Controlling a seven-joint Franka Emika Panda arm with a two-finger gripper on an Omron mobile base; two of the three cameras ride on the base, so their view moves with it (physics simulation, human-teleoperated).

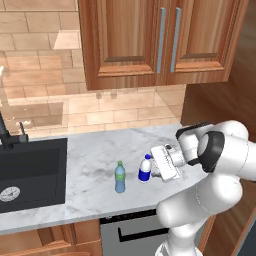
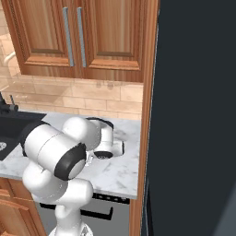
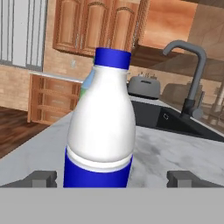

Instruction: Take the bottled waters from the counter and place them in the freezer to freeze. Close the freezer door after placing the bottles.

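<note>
Two bottles stand upright on the counter (image 1: 95,160), right of the sink (image 1: 30,170): the green-capped bottle (image 1: 120,177) and, just beside it, the white bottle (image 1: 145,169). Our gripper (image 1: 159,169) sits level at the white bottle; we see its fingertips (image 3: 41,178) spread apart, either side of the base, not touching.
</note>
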